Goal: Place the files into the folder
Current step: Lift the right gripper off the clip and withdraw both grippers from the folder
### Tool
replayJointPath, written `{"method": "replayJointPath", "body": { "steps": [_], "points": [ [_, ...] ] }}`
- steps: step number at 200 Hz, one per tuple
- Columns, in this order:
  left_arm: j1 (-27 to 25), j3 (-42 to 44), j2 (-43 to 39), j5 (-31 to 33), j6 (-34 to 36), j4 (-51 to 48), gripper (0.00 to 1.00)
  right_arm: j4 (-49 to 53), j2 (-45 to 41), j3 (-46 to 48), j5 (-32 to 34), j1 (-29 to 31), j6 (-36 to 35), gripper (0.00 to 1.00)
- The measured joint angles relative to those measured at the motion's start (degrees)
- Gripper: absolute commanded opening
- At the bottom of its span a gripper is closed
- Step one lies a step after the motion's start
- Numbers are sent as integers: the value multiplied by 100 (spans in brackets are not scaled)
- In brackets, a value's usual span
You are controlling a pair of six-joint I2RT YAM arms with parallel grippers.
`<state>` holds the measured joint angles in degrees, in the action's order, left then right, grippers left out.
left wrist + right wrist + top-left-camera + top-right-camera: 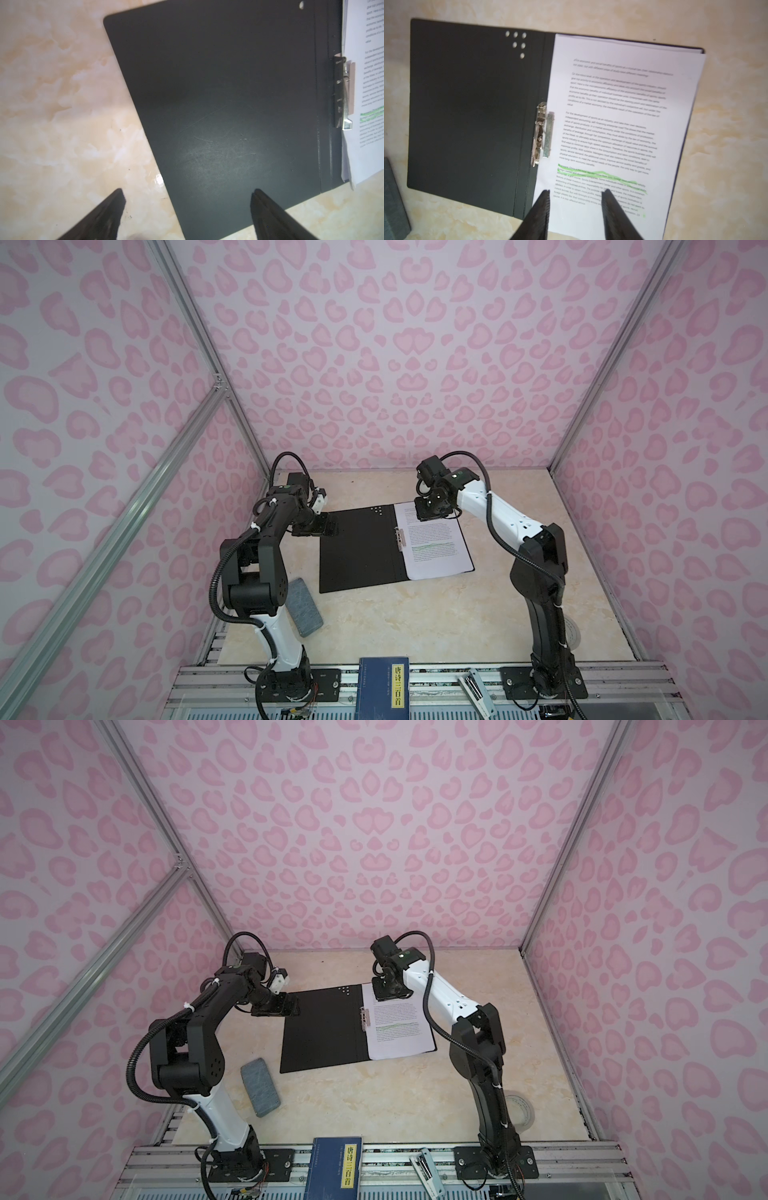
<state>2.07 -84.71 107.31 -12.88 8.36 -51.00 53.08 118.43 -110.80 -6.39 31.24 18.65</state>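
The folder (357, 547) (324, 1031) lies open and flat on the table, black inside up. The files (432, 547) (612, 124), white sheets of small print with a green highlighted line, rest on its right half beside the metal clip (540, 133) (342, 93) at the spine. My left gripper (322, 526) (188, 191) is open, low over the folder's far left corner, one finger over the table and one over the black cover (228, 83). My right gripper (432, 512) (576, 190) hovers above the far end of the files, jaws apart with nothing between them.
A grey-blue pad (305, 608) (392, 197) lies left of the folder near the left arm's base. A dark blue book with a yellow label (383, 686) and a small stapler-like tool (476, 691) sit on the front rail. Pink patterned walls close in three sides.
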Motion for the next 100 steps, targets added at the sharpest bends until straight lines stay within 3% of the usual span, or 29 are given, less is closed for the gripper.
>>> {"method": "replayJointPath", "body": {
  "steps": [61,100],
  "points": [
    [120,136,315,-282,-195,-181,97,-1598,-1298,2664,-730,-1405,129,46],
    [170,146,417,-149,-280,-179,97,-2302,-1381,3512,-1237,-1919,151,46]
  ]
}}
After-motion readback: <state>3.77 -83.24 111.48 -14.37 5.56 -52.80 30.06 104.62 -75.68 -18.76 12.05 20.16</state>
